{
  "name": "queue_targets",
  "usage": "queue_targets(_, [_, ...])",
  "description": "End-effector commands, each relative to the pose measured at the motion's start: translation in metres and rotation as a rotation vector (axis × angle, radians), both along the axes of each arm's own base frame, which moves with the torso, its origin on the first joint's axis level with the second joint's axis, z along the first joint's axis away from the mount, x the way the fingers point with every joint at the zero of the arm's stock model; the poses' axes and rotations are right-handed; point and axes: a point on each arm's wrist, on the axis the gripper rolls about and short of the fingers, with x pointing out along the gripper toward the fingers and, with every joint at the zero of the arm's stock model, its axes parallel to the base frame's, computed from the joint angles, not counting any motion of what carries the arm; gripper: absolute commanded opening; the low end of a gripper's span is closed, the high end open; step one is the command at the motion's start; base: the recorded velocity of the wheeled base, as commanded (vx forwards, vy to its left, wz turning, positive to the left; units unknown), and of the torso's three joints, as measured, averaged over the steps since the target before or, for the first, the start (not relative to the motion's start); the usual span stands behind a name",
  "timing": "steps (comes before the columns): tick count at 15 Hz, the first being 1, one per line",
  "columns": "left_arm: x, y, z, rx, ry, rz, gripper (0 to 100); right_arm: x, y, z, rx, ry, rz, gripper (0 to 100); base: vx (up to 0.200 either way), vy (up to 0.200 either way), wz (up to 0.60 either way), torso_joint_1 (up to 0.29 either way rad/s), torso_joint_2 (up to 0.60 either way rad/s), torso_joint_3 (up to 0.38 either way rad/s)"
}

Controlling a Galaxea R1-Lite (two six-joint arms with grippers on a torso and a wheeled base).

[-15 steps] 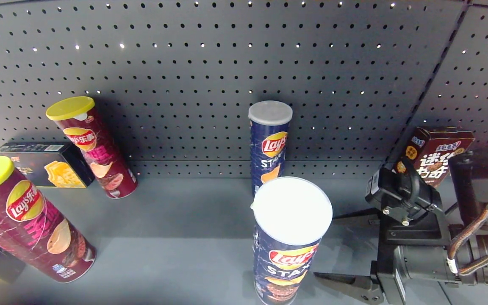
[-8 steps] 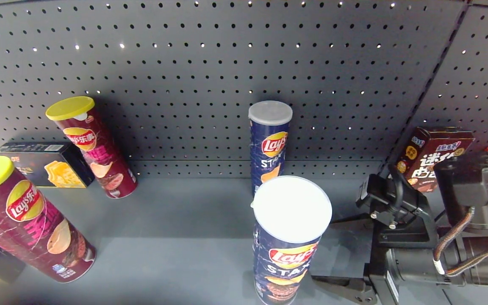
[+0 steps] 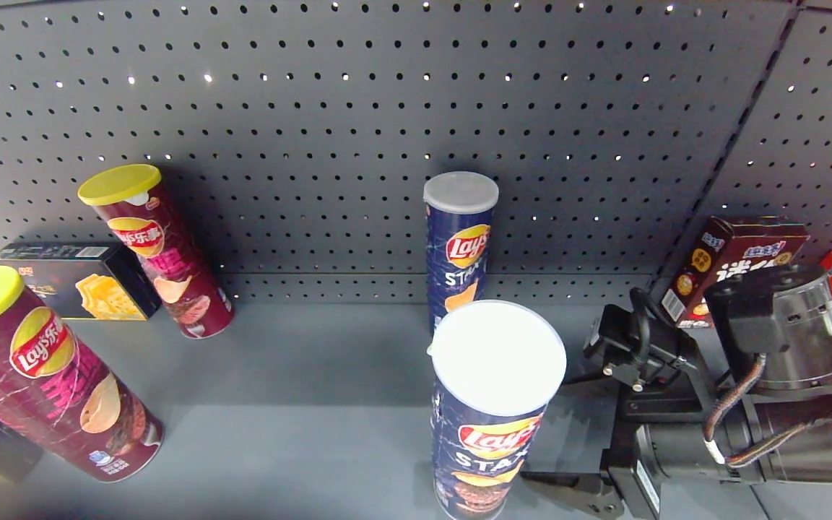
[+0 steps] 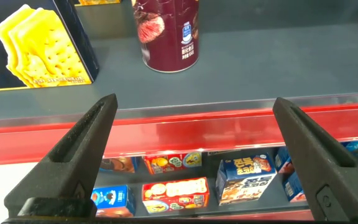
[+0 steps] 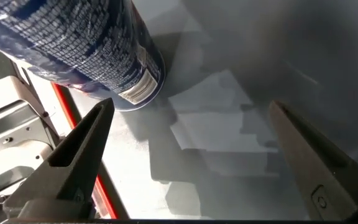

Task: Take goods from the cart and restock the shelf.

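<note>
Blue can [image 3: 492,404] upright, right claw [image 5: 191,106] spread

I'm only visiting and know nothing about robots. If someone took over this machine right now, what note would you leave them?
Left gripper: open and empty, at the front edge of the shelf, facing a red can and a cracker box.
Right gripper: open and empty, close by the front blue can, not gripping it.
Done: that can stands upright on the shelf, in front of a second blue can.
Left: probably fetch more goods from the cart and fill the bare shelf space.
</note>
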Motion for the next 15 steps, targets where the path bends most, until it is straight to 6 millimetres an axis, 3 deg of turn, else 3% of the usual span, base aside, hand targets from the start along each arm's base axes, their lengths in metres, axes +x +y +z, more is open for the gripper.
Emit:
queue_targets(1, [0.000,0.000,0.000,0.000,0.000,0.000,100,0.001,0.001,-0.001,-0.003,0.003,0.002,100,0.000,0.000,0.00,0.000,0.00,0.000])
queue_targets(10, [0.000,0.000,0.000,0.000,0.002,-0.002,100,0.006,0.007,-0.005,-0.008,0.009,0.007,100,0.000,0.000,0.00,0.000,0.00,0.000])
queue_targets(13, [0.000,0.000,0.000,0.000,0.002,0.001,100,0.001,0.000,-0.001,0.003,-0.004,-0.002,100,0.000,0.000,0.00,0.000,0.00,0.000])
queue_targets(15, [0.000,0.000,0.000,0.000,0.002,0.000,100,-0.005,-0.013,0.013,0.040,-0.051,-0.030,100,0.000,0.000,0.00,0.000,0.00,0.000])
